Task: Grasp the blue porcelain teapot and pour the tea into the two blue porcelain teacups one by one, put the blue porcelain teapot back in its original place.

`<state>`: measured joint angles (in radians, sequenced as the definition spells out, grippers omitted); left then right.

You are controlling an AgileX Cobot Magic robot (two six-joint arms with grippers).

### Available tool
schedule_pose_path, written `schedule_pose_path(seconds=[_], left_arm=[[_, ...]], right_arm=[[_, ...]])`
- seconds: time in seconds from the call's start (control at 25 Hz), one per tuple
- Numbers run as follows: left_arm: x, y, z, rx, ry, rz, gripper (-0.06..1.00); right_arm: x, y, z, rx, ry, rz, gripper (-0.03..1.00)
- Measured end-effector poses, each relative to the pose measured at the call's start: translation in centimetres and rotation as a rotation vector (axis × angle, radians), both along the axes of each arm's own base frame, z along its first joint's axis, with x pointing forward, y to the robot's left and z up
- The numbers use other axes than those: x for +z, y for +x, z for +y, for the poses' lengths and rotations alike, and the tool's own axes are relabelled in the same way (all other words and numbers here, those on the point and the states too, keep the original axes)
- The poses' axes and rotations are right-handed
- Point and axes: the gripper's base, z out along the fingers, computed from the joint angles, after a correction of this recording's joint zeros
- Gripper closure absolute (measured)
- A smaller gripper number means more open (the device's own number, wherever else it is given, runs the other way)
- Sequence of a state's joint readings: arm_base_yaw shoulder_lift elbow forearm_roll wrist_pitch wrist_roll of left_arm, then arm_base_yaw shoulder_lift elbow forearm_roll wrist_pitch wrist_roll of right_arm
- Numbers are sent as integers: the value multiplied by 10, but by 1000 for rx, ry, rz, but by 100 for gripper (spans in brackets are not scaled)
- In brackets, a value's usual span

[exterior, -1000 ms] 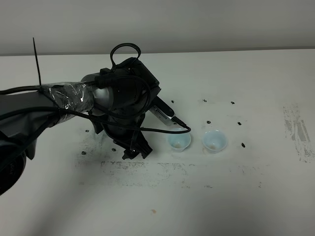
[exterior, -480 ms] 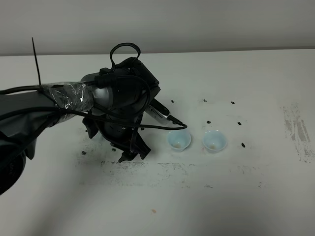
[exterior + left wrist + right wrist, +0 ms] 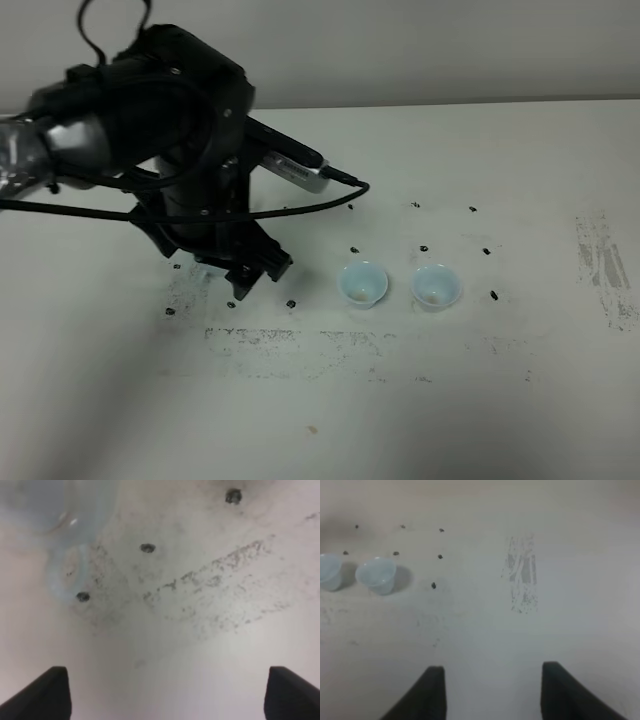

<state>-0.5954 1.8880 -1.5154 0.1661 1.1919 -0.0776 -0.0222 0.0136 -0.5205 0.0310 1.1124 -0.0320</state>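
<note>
Overhead view first: the left arm (image 3: 170, 130) is seen bulked over the white table (image 3: 450, 400), on the side of the first teacup (image 3: 363, 284) that faces away from the second teacup (image 3: 436, 286). The left gripper (image 3: 258, 272) is pointed down at the tabletop near the first teacup but clearly apart from it. How wide it's spread can't really be judged from up here. The second teacup is parked just beside the first, not touching, and both are upright. The teapot can't be picked out in this view at all. Small black dots are scattered on the table around the first teacup.

Left wrist view: the left gripper (image 3: 170, 695) is spread about as wide as it goes, with only the two dark tips showing and nothing but bare, scuffed table between them. The blue porcelain teapot (image 3: 45, 502) is caught as a blurry pale-blue blob at the frame edge, outside the jaws and not touched by them. A faint pale ring next to it may be its loop handle, hard to say. The first teacup isn't caught here.

Right wrist view: the right gripper (image 3: 490, 690) is open too, nothing held. The first teacup (image 3: 327, 572) is cut off at the frame edge, the second teacup (image 3: 376, 575) sits right beside it, and a grey scuffed patch (image 3: 522, 580) lies well beyond the second one.
</note>
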Motion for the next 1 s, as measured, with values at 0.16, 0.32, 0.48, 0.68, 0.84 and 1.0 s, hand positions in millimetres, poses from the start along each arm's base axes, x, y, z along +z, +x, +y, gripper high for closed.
schedule_pose_path(seconds=[0.16,0.32,0.48,0.68,0.84,1.0], left_arm=[[-1,-12,38,76,25,37,20],[-17,-19,66,141,57,91,20],[-25,-17,69,170,31,58,20],[-26,-8,63,146,-36,-34,20],[-36,-2,61,114,-40,-39,20],[-55,3,58,107,-28,-16,20]], right_arm=[[0,0,0,0,0,0,55],[0,0,0,0,0,0,55],[0,0,0,0,0,0,55],[0,0,0,0,0,0,55],[0,0,0,0,0,0,55],[0,0,0,0,0,0,55]])
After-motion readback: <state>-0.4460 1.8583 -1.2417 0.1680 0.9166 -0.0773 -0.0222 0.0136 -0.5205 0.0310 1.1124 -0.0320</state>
